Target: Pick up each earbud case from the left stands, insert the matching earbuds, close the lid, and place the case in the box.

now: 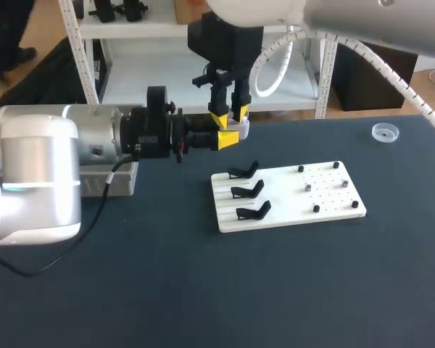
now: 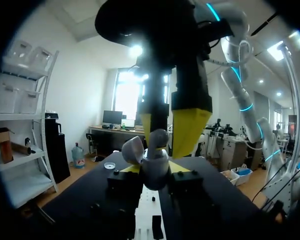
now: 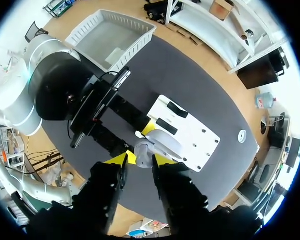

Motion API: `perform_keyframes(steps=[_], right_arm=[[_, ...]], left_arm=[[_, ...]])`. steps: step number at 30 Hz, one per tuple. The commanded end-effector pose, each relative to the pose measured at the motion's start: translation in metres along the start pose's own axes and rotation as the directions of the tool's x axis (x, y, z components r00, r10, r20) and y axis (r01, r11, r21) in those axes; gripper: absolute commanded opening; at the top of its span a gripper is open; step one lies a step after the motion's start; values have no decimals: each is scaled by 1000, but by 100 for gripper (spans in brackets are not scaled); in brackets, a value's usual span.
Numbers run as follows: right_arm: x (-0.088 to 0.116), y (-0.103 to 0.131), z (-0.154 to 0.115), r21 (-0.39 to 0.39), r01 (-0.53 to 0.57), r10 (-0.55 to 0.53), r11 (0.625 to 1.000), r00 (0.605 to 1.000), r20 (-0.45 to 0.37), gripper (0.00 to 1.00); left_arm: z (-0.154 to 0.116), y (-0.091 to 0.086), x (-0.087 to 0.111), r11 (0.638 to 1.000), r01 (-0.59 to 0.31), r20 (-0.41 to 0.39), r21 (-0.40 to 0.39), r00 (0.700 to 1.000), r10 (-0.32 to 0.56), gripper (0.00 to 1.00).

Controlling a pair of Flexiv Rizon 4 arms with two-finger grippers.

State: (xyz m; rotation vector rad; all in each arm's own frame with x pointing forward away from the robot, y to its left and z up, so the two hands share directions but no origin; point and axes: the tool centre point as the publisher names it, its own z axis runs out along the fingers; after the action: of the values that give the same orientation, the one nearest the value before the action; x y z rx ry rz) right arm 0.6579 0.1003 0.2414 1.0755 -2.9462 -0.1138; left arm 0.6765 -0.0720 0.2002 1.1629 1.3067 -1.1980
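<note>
My left gripper (image 1: 227,138) is shut on a white earbud case (image 1: 235,130), held level above the table behind the white board (image 1: 333,206). In the left wrist view the case (image 2: 155,167) sits between my yellow tips with its lid (image 2: 132,150) swung open. My right gripper (image 1: 228,116) hangs straight down over the case, its fingers (image 2: 190,125) slightly apart just above the cavity, open. From the right wrist, its tips (image 3: 140,160) flank the case (image 3: 144,152). Three black stands (image 1: 246,191) on the board are bare. Small dark pegs (image 1: 316,209) sit on the board's right half.
A white basket (image 3: 110,37) stands at the table's left, mostly hidden behind my left arm in the head view. A small clear round dish (image 1: 385,132) lies at the far right. Dark table surface (image 1: 203,290) stretches in front of the board.
</note>
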Motion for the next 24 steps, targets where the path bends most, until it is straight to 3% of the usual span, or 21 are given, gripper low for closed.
perform_keyframes(steps=[1, 24], right_arm=[[-5, -1, 0, 2, 3, -3, 1000, 1000, -7, 32], [-6, 0, -2, 17, 3, -3, 1000, 1000, -15, 33]], left_arm=[[0, -1, -1, 1000, 0, 0, 1, 1000, 0, 0], [0, -1, -1, 1000, 0, 0, 1, 1000, 0, 0]])
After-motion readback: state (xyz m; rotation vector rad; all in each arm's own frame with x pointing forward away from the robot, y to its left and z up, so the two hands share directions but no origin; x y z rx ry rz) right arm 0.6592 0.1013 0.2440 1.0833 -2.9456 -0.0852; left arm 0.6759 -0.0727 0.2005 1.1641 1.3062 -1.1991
